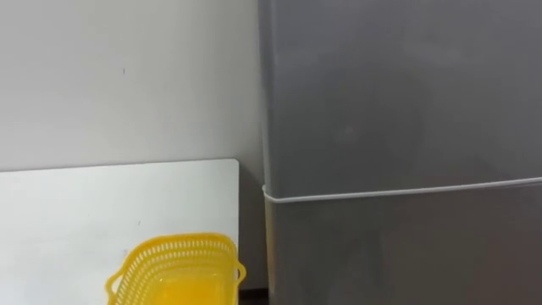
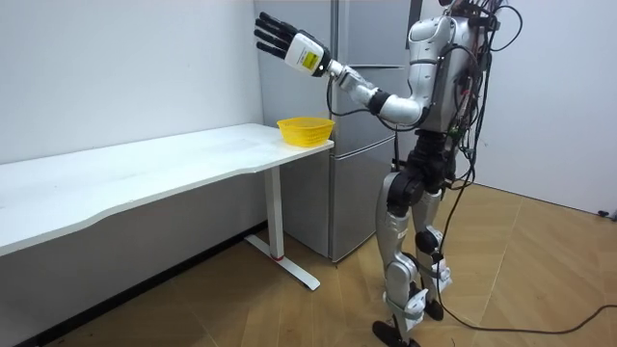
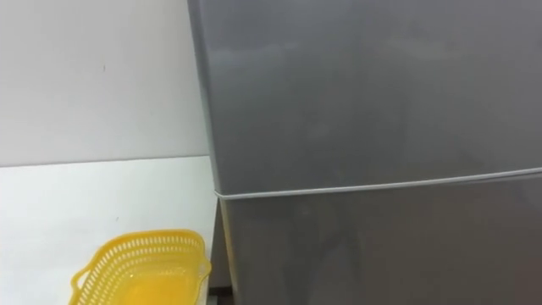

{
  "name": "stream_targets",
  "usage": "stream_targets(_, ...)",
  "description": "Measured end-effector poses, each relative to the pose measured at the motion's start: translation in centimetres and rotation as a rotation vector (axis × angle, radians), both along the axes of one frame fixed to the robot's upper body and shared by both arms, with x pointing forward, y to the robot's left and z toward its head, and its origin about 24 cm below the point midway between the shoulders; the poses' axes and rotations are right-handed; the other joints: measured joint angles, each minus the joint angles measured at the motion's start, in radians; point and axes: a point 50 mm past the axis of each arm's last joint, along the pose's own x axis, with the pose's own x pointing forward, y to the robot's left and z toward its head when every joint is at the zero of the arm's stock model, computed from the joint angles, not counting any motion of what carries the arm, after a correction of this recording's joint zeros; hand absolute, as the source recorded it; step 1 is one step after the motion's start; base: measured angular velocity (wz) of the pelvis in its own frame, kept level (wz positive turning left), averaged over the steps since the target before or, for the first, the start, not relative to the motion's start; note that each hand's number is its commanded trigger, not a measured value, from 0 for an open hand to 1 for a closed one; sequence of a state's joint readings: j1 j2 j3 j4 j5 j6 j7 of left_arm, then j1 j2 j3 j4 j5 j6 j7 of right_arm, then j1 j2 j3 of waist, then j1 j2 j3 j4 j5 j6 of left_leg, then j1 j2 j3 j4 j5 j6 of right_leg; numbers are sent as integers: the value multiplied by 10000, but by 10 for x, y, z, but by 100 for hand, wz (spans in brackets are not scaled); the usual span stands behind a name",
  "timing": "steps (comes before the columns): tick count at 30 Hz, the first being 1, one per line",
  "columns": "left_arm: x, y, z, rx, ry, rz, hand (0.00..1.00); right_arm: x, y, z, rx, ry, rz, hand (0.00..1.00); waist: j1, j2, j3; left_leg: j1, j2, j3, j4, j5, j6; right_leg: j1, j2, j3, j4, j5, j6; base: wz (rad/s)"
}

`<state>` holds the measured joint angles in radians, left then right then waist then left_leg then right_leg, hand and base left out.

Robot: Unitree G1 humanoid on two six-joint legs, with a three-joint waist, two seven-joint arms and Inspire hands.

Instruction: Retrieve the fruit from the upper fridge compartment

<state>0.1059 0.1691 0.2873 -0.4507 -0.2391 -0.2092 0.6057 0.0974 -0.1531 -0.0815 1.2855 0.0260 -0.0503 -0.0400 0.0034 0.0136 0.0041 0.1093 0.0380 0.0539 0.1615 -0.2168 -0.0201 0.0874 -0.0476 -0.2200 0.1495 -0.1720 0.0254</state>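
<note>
The grey fridge stands right in front of me with both doors closed. Its upper door (image 1: 398, 93) is parted from the lower door (image 1: 398, 254) by a pale seam. In the room view I stand upright facing the fridge (image 2: 362, 39). My left hand (image 2: 280, 39) is raised to about head height with straight fingers, open and holding nothing. It hangs in the air out to my left, short of the fridge.
A yellow plastic basket (image 1: 178, 243), with nothing in it, sits at the end of the white table (image 1: 85, 212) next to the fridge, on my left. A white wall runs behind the table. Wooden floor lies behind me.
</note>
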Motion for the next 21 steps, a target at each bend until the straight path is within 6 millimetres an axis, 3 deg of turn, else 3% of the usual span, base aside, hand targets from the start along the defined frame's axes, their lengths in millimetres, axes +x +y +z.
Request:
stream_targets(8,17,-33,15,533,-366,-3355,0,1,-1,0,372,-94,29,0,-378,16,-27,0,11,24,14,0,0,37,7,81,43,5,-7,-2)
stream_targets(13,28,-58,12,1051,59,-5281,0,4,2,0,479,-127,-2,0,-616,-12,10,74,21,247,12,0,0,78,21,248,43,12,-14,-9)
stream_targets(21,33,-69,13,1448,249,-6787,0,6,3,-1,463,-59,6,0,-814,9,17,61,31,290,12,0,0,-21,44,361,50,21,-13,-3)
